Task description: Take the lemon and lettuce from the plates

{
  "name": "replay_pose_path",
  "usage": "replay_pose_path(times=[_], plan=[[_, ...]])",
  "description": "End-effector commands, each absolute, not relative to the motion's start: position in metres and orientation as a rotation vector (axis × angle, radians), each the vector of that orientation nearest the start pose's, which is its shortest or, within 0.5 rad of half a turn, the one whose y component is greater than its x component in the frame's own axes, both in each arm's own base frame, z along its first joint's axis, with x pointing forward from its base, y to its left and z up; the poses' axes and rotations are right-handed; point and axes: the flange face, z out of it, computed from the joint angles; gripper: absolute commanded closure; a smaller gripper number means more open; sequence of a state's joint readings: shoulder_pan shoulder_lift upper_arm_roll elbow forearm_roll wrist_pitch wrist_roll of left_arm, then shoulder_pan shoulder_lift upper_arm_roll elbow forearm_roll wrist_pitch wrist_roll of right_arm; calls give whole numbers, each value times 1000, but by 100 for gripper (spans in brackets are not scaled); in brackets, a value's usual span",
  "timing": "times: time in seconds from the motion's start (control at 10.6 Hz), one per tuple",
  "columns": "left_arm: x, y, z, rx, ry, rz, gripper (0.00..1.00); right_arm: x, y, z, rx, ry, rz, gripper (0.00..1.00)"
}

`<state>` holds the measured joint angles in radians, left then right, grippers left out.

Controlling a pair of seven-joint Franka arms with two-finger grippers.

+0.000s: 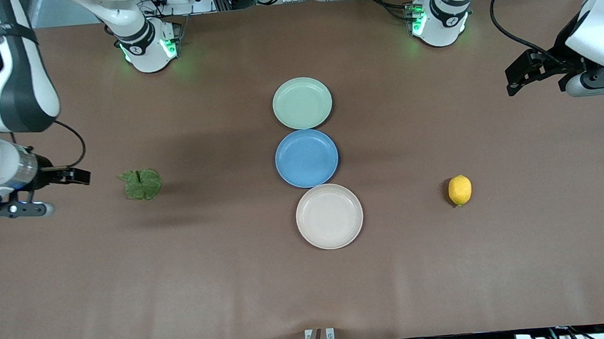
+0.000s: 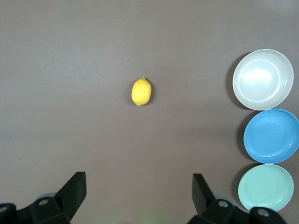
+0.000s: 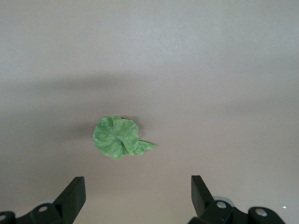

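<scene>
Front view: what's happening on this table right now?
Nothing is held. The lemon lies on the bare table toward the left arm's end, the lettuce toward the right arm's end. The three plates in the middle, pale green, blue and beige, hold nothing. The left end effector hangs open above the table near its own end; the right end effector hangs open beside the lettuce. So both items appear already off the plates.

Three round plates sit on the tabletop (image 1: pixel 235 282): one pale green plate (image 1: pixel 302 103), one blue plate (image 1: pixel 306 158), one beige plate (image 1: pixel 329 216). There is one lemon (image 1: pixel 460 190) and one lettuce leaf (image 1: pixel 141 183). Two robot arms stand by.
</scene>
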<state>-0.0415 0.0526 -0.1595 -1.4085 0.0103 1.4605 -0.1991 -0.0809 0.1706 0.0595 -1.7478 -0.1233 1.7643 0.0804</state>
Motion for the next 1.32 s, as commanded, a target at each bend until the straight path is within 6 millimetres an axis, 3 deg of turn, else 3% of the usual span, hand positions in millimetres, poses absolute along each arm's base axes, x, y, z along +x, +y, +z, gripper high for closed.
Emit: replay_pose_path(times=[0.0, 0.47, 0.57, 0.94, 1.13, 1.23], plan=[[543, -114, 666, -3149, 14, -13, 0, 587, -28, 507, -3233, 102, 196, 0], [541, -118, 667, -3147, 18, -17, 0, 584, -18, 606, -3238, 110, 100, 0], [540, -117, 667, -3146, 16, -15, 0, 582, -16, 618, -3238, 109, 95, 0], [536, -122, 669, -3143, -40, -18, 0, 572, -12, 642, -3233, 96, -49, 0], [535, -122, 670, -3141, -21, -21, 0, 566, -25, 639, -3170, 139, -93, 0], [535, -121, 670, -3141, -16, -18, 0, 563, -20, 637, -3170, 124, -95, 0]])
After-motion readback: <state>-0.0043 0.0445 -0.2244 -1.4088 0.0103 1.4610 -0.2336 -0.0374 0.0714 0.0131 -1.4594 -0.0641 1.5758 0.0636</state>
